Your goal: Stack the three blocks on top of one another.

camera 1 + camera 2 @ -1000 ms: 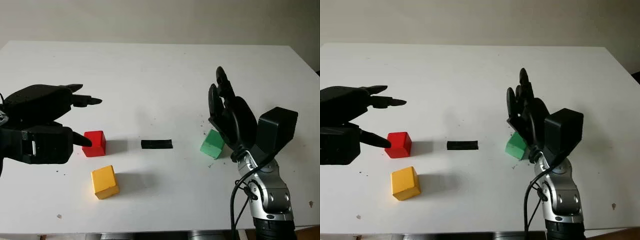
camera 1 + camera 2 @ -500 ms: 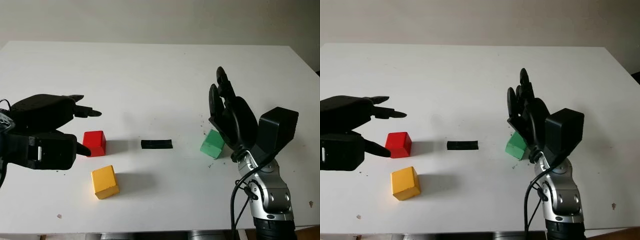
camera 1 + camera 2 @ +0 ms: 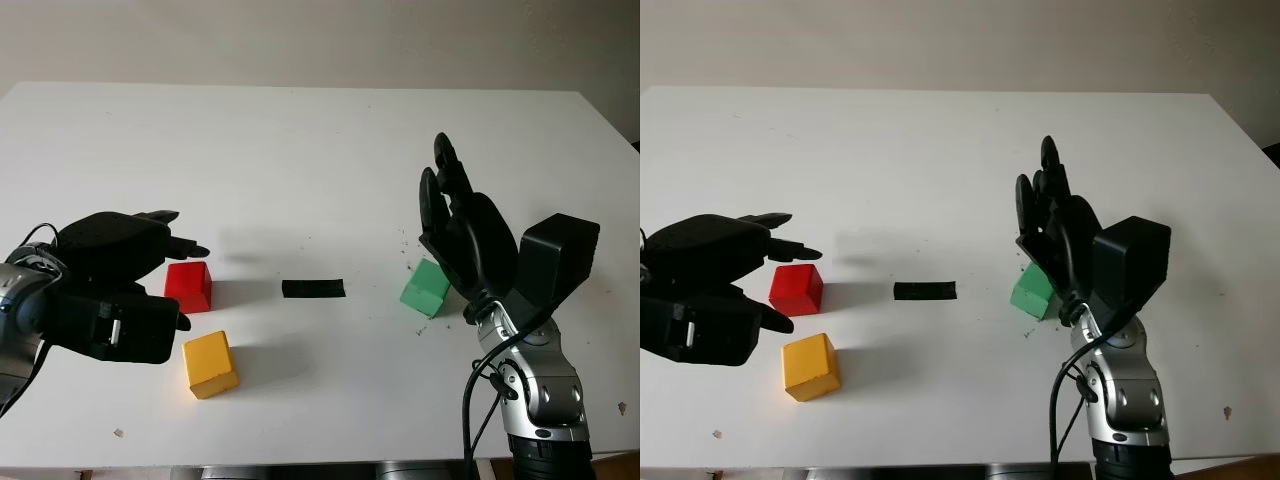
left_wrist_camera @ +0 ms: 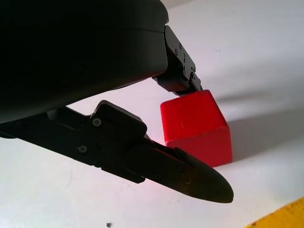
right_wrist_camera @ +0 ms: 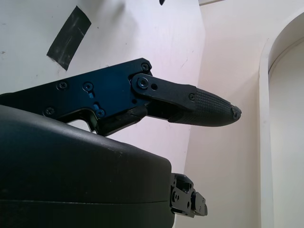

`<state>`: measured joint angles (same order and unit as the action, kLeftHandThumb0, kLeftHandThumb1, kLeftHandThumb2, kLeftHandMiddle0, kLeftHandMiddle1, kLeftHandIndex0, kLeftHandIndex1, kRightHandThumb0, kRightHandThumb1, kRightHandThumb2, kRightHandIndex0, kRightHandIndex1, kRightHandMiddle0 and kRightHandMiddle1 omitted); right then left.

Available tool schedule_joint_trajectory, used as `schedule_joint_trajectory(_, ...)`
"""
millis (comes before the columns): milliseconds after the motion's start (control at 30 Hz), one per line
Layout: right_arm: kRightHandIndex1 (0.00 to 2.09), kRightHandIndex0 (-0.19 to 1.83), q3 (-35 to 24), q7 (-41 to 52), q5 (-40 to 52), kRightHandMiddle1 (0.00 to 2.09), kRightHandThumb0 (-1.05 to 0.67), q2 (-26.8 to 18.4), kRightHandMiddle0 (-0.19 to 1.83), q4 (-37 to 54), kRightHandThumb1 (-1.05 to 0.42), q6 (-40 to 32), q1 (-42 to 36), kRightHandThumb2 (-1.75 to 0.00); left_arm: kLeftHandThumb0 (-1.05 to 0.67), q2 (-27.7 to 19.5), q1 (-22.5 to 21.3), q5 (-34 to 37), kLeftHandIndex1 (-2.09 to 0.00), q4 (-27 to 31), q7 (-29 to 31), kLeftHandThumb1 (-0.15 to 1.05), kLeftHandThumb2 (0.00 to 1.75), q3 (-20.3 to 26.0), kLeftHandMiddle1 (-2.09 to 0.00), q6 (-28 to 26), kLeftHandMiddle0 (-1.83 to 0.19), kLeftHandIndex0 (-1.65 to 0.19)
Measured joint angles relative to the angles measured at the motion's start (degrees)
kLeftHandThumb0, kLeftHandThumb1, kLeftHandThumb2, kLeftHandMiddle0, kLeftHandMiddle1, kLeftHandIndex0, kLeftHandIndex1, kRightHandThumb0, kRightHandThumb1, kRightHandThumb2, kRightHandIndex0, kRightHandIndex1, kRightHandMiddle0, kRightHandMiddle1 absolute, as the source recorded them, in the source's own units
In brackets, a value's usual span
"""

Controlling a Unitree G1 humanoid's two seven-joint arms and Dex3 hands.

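Red block [image 3: 188, 286] toward table's left edge, between left hand's fingers [image 4: 190, 178], not yet pinched. Left hand [image 3: 120, 285] open, holding nothing.

Doing it well, I'd say: settle fingers square on opposite faces, squeeze, lift straight, keep clear of yellow block [image 3: 210, 364] just nearer front edge.

Green block [image 3: 426, 287] toward right edge, just beside right hand [image 3: 458, 235], open, raised, idle.

Count: three blocks, one per colour. One black tape strip [image 3: 314, 288] mid-table [image 3: 300, 150]. Two hands.
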<state>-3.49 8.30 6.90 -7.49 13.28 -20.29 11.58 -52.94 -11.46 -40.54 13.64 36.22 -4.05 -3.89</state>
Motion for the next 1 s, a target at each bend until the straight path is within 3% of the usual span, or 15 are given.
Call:
schedule_joint_trajectory(33, 0.00, -0.19, -0.01, 0.12, 0.01, 0.00, -0.71, -0.01, -0.19, 0.00, -1.05, 0.02, 0.00, -0.68, -0.82, 0.21, 0.07, -0.40, -0.30, 0.00, -0.42, 1.00, 0.06, -0.04, -0.06, -0.09, -0.09, -0.43)
schedule_joint_trajectory(100, 0.00, -0.19, -0.07, 0.28, 0.02, 0.00, -0.71, -0.03, -0.19, 0.00, -1.05, 0.03, 0.00, -0.68, -0.81, 0.55, 0.11, -1.14, -0.83, 0.01, -1.33, 1.02, 0.05, -0.05, -0.06, -0.23, -0.11, -0.18)
schedule_joint_trajectory(133, 0.00, -0.19, -0.11, 0.37, 0.02, 0.00, -0.71, -0.06, -0.19, 0.00, -1.05, 0.03, 0.00, -0.68, -0.80, 0.82, 0.14, -1.70, -0.99, 0.02, -1.97, 1.02, 0.05, -0.05, -0.06, -0.30, -0.13, -0.12)
schedule_joint_trajectory(233, 0.00, -0.19, -0.27, 0.65, 0.04, 0.00, -0.71, -0.27, -0.19, 0.00, -1.05, 0.03, 0.00, -0.68, -0.74, 1.86, 0.60, -2.64, -1.17, 0.09, -3.95, 1.02, 0.05, -0.05, -0.07, -0.59, -0.17, -0.09)
schedule_joint_trajectory(700, 0.00, -0.19, -0.46, 0.58, 0.04, 0.00, -0.71, -0.66, -0.19, 0.00, -1.05, -0.01, 0.00, -0.67, -0.47, 2.48, 1.37, -6.33, -1.59, 0.32, -5.29, 1.05, 0.19, -0.36, -0.08, 0.50, -0.29, -0.05)
schedule_joint_trajectory(1000, 0.00, -0.19, -0.46, 0.67, 0.03, 0.00, -0.72, -0.68, -0.19, -0.01, -1.05, 0.04, 0.00, -0.66, -0.46, 2.48, 1.73, -9.18, -1.69, 0.61, -7.59, 1.05, 0.14, -0.36, -0.12, 2.02, -0.35, -0.07)
